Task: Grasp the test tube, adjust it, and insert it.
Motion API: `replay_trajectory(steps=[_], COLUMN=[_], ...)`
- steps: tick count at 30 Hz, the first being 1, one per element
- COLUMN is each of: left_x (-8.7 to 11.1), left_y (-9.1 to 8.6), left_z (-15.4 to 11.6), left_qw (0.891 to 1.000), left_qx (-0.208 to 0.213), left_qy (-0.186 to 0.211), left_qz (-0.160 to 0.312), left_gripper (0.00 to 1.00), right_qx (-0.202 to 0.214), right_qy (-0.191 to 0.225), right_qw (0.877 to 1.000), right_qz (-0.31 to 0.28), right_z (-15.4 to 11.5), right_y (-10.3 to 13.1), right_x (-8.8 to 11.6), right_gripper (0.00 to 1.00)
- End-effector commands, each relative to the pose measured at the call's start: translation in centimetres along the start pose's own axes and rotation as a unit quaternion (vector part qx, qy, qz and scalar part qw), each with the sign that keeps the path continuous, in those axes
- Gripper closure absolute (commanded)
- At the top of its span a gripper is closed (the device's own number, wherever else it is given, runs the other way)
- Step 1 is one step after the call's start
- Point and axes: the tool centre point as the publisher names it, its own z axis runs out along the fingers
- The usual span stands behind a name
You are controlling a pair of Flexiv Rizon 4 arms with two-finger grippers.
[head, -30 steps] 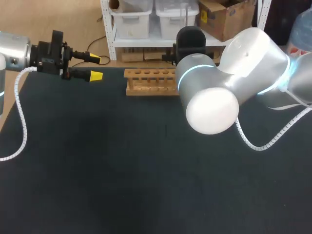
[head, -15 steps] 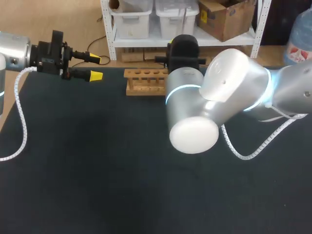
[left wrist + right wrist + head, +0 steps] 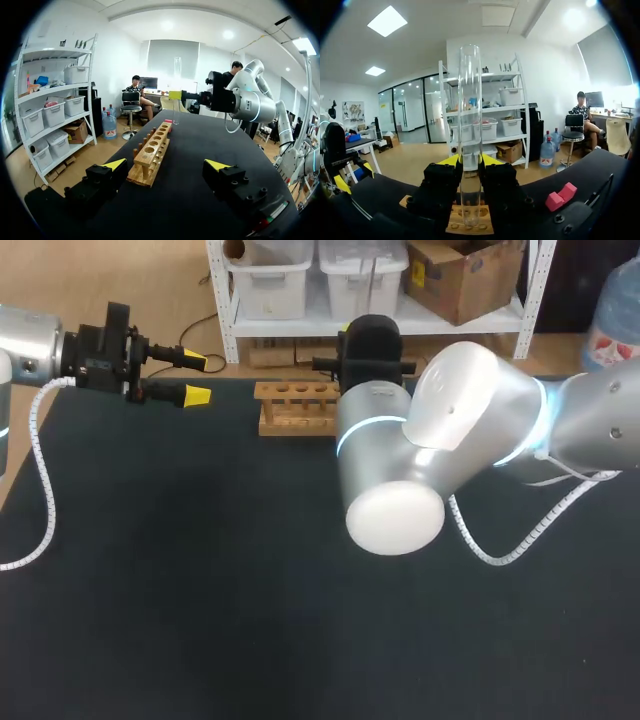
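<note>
1. Nearest you, the dark matte table cover point(image 3: 200, 590) carries nothing in its front half. Above it hangs the large white-and-silver right arm point(image 3: 450, 430).

2. Change to note: over the last second the right arm has swung toward the robot's left. Its black wrist now stands over the right end of the light wooden test tube rack with a row of round holes point(image 3: 295, 405). Treat this as the approach for insertion: grasping appears complete and final alignment is in hand.

3. In the right wrist view, the right gripper point(image 3: 470, 162) is clamped on the clear glass test tube point(image 3: 470, 120). One yellow-tipped finger presses each side of its lower part. The tube stands upright, its rounded end just above the rack point(image 3: 451, 226). You cannot tell from these views whether it has entered a hole.

4. Two small pink blocks point(image 3: 560, 196) lie on the table beside the rack.

5. At the far left edge, the left gripper point(image 3: 197, 379) has not moved. Its fingers stand well apart and hold nothing, pointing along the rack.

6. Markings: no label or writing can be made out on the tube, the rack or the blocks.
</note>
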Motion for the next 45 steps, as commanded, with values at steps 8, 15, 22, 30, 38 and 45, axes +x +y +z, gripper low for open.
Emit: replay_trajectory(steps=[8,15,22,30,38,45], left_x=[0.1,0.1,0.1,0.1,0.1,0.1], left_y=[0.0,0.0,0.0,0.0,0.0,0.0], left_z=[0.0,0.0,0.0,0.0,0.0,0.0], left_qw=[1.000,1.000,1.000,1.000,1.000,1.000], left_qx=[0.000,0.000,0.000,0.000,0.000,0.000], left_qy=[-0.001,-0.001,-0.001,-0.001,-0.001,-0.001], left_qz=[0.001,0.001,0.001,0.001,0.001,0.001], left_gripper=[0.00,0.00,0.00,0.00,0.00,0.00], right_qx=[-0.007,-0.002,-0.006,-0.009,-0.013,-0.014], right_qy=[-0.007,-0.013,-0.014,-0.011,-0.012,-0.010], right_qw=[1.000,1.000,1.000,1.000,1.000,1.000], right_qz=[-0.008,-0.008,-0.010,-0.006,-0.002,-0.002], right_z=[1.6,2.3,2.8,3.1,3.8,3.8], right_y=[-0.4,-1.1,-1.3,-1.5,-1.6,-1.6], right_x=[1.1,1.4,1.6,2.1,2.5,2.8], right_gripper=[1.00,1.00,1.00,1.00,1.00,1.00])
